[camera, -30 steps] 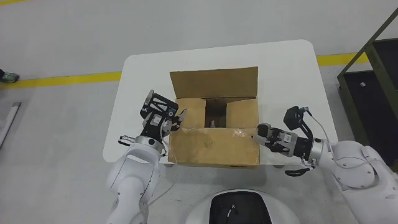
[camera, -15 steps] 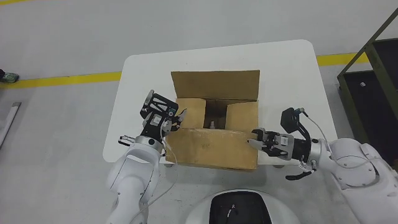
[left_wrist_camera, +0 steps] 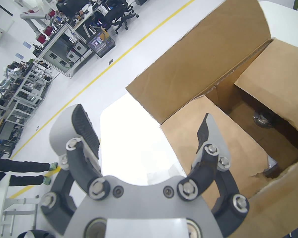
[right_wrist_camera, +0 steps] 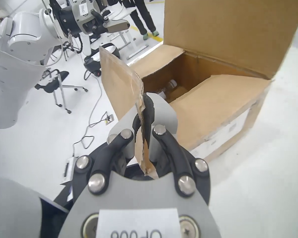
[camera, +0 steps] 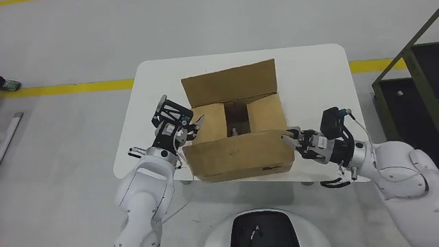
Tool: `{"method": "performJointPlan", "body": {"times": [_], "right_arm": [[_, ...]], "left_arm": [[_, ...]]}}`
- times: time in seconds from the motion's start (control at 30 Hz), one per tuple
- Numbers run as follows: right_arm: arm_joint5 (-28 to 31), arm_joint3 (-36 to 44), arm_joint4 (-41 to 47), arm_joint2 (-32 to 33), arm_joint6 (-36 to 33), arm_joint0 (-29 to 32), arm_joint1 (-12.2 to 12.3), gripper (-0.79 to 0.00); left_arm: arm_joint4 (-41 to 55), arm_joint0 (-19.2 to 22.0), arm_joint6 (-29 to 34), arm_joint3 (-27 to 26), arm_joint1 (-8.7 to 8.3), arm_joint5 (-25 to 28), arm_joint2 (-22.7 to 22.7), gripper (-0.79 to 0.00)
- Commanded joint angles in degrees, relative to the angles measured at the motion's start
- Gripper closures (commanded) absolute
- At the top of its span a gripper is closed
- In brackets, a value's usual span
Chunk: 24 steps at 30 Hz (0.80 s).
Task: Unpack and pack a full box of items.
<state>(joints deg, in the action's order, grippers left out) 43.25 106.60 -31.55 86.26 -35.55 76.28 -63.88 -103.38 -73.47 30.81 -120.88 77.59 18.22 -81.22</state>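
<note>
Cardboard box [camera: 236, 154], gripped by right hand [right_wrist_camera: 142, 107], holds a bottle [right_wrist_camera: 170, 84].

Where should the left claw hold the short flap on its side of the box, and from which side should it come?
Probably the free edge of the short flap, over the dark gap in the middle of the box. The flap lies almost level, so the open left claw should come from above, one finger under.
</note>
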Motion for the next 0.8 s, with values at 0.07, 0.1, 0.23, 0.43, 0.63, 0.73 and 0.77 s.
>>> {"method": "performJointPlan", "body": {"times": [0.07, 0.1, 0.23, 0.43, 0.63, 0.73, 0.77], "right_arm": [[4.2, 1.1, -9.8, 0.7, 6.1, -1.5, 0.1, 0.000], [5.0, 1.4, -12.3, 0.7, 7.3, -1.7, 0.1, 0.000], [5.8, 2.8, -20.5, 0.3, 13.1, -0.6, 0.1, 0.000], [3.5, 5.0, -30.3, 0.1, 22.2, 2.1, 0.0, 0.000], [-0.2, 4.9, -33.2, 0.1, 27.8, 4.3, -0.1, -0.185], [-1.3, 4.7, -32.6, 0.1, 28.3, 4.8, -0.1, -0.292], [-1.8, 4.5, -32.1, 0.1, 28.3, 5.1, -0.1, -0.339]], "left_arm": [[0.3, 1.7, 0.1, 0.8, -0.02, -0.2, 0.1, -0.785], [0.4, 2.2, 0.2, 1.1, -0.03, -0.2, 0.2, -0.785], [-0.3, 4.0, 1.6, 2.3, -0.21, 2.8, 1.0, -0.785], [-0.8, 5.1, 3.9, 3.2, -0.69, 11.0, 2.5, -0.785], [1.1, 4.5, 4.8, 1.8, -1.28, 19.3, 3.2, -0.785], [2.3, 4.3, 4.7, 0.9, -1.53, 21.7, 3.2, -0.785], [2.5, 4.2, 4.6, 0.6, -1.62, 22.5, 3.2, -0.785]]}}
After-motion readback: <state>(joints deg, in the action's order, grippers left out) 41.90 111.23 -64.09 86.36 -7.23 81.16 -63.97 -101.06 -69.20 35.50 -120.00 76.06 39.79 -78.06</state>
